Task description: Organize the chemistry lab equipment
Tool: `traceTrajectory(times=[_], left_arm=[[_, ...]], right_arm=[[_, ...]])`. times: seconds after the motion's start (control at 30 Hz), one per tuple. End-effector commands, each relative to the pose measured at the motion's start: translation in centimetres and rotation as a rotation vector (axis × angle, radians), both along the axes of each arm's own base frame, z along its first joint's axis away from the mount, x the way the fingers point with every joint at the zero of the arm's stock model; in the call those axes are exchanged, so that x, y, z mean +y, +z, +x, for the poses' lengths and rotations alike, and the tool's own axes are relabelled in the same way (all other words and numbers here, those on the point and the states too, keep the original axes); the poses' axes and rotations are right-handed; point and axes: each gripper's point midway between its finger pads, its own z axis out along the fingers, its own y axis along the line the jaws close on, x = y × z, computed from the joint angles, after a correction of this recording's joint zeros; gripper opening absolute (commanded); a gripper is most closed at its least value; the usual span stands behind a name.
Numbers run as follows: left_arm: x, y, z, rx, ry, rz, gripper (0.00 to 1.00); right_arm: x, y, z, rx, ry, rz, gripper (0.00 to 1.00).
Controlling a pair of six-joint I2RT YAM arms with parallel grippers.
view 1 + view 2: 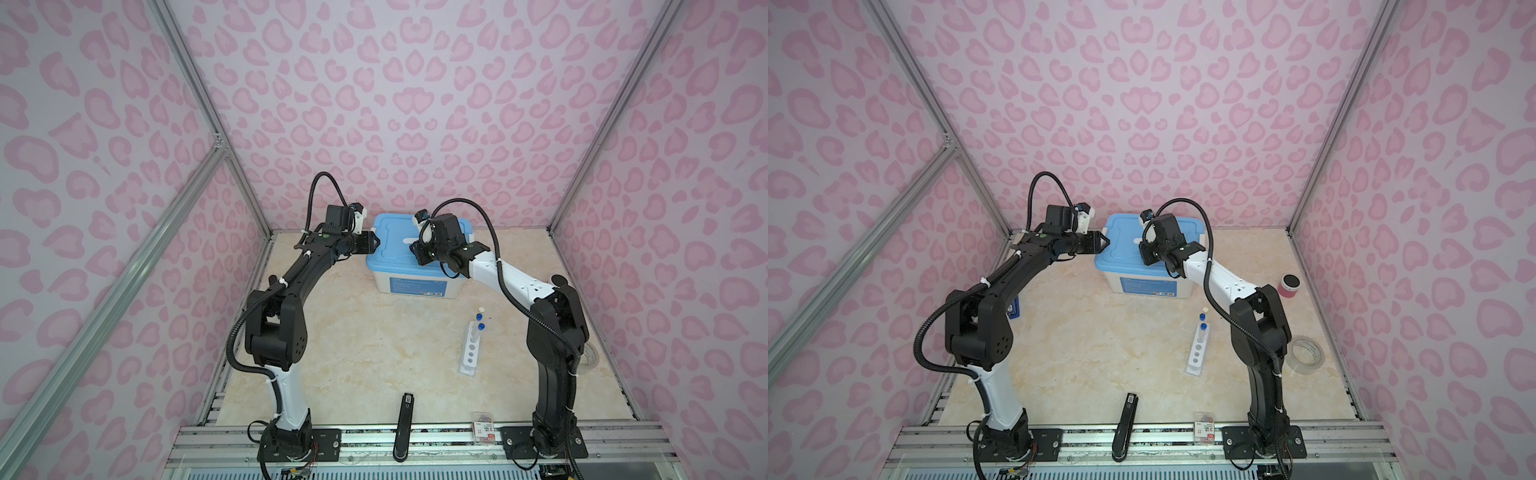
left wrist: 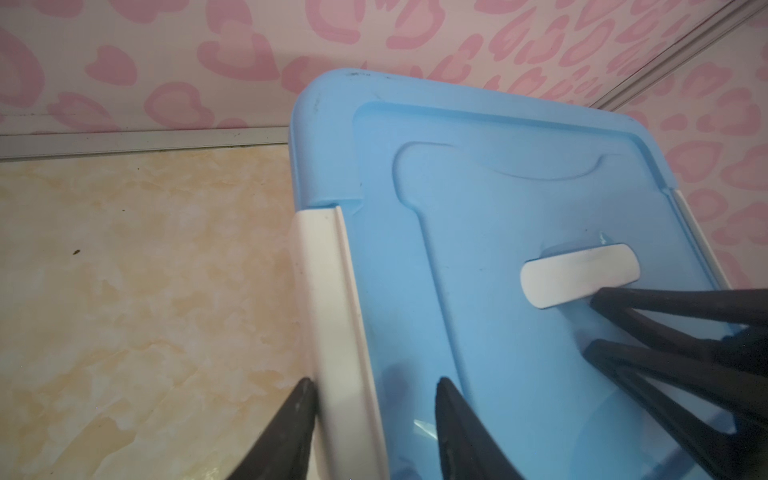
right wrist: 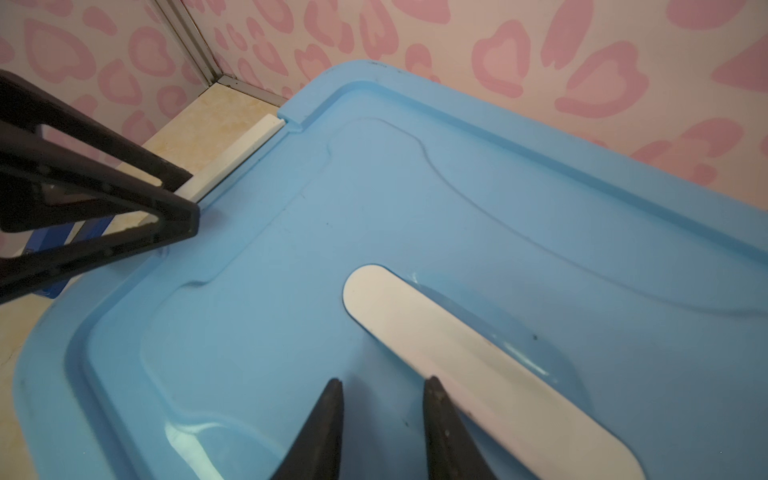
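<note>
Standing in one white holed rack, right of table centre: two blue-capped test tubes; one tiny pale cup just behind; bare marbled tabletop between rack and blue-lidded box at the back; left gripper, jaws parted, astride its white side latch; right gripper, jaws parted, beside the lid's white handle; pink heart-print walls.
</note>
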Motion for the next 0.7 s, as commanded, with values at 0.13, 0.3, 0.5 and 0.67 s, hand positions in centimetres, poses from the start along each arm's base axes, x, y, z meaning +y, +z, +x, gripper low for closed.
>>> traceTrajectory(times=[0.13, 0.3, 0.5, 0.67], left_arm=[[-0.2, 7.0, -0.8, -0.166, -0.028, -0.03, 0.65], [1.1, 10.9, -2.4, -0.289, 0.008, -0.018, 0.69], [4.8, 15.3, -5.1, -0.484, 0.141, 0.002, 0.74], [9.5, 15.5, -7.6, -0.569, 0.314, 0.017, 0.78]], right_arm=[[-1.4, -0.6, -0.6, 0.061, -0.025, -0.066, 0.34], [-1.8, 3.7, -0.1, -0.023, -0.037, -0.054, 0.35], [-3.6, 8.2, -1.1, -0.121, -0.069, -0.058, 0.37], [-6.7, 11.4, -3.4, -0.199, -0.132, -0.06, 0.41]])
